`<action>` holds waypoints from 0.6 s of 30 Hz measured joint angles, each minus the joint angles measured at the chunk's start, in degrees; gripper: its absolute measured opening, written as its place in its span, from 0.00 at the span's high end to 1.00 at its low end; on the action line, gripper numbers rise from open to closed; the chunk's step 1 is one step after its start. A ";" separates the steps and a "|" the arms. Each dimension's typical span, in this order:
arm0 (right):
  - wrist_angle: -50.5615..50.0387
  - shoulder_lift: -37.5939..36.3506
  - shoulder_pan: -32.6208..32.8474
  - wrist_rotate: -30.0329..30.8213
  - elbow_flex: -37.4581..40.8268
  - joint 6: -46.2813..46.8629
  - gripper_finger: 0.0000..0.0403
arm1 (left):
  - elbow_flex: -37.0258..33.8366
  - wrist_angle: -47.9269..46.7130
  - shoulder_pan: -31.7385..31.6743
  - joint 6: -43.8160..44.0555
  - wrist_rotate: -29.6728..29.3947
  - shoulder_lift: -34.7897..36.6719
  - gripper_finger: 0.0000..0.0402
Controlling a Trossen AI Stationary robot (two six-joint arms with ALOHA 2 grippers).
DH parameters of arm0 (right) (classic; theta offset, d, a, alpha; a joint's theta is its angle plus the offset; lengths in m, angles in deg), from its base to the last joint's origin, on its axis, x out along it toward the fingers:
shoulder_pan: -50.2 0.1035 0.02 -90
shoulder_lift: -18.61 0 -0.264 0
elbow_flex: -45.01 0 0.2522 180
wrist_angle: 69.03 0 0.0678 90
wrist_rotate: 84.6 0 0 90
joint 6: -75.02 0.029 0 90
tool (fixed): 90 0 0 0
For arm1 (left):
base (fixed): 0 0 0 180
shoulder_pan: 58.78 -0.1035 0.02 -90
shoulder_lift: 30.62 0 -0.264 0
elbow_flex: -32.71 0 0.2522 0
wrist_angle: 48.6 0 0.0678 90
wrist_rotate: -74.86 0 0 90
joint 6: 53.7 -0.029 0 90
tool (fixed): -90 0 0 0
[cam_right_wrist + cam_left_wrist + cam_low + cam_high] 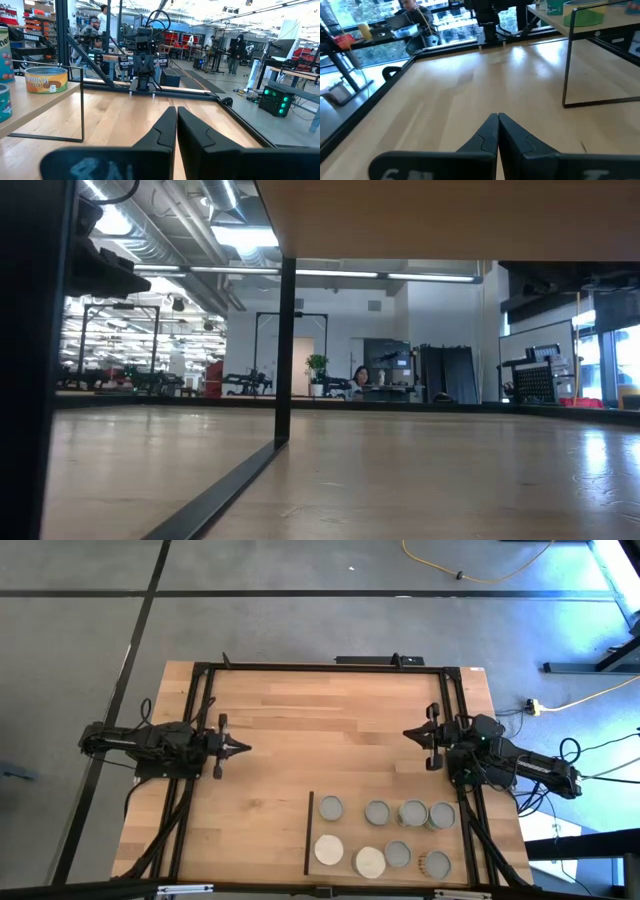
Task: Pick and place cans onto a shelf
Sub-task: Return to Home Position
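Fingertips of the right gripper [177, 107] are seen pressed together, nothing held; likewise the left gripper [498, 115]. Eight cans [377, 812] are noted upright on the shelf [352, 832], off to the right gripper's side and well apart from the left. No can is judged left to fetch. On one yellow can [46, 80] mushrooms are pictured, wording unreadable; "TROSSEN" is read on a dark panel [31, 37] beyond.

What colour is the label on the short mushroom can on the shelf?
Yellow; the short round tin shows best in right wrist view.
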 joint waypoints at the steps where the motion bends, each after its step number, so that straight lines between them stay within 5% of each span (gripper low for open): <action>1: -0.02 0.00 0.00 0.00 0.00 0.00 0.96 | 0.00 0.00 0.00 0.07 0.19 0.00 1.00; 13: -0.02 -0.02 0.00 0.00 0.00 0.00 0.96 | -0.17 5.72 0.02 1.40 10.94 0.00 1.00; 18: -0.02 -0.02 0.00 -0.01 0.00 0.00 0.96 | -4.40 14.30 0.02 1.37 10.63 -0.02 1.00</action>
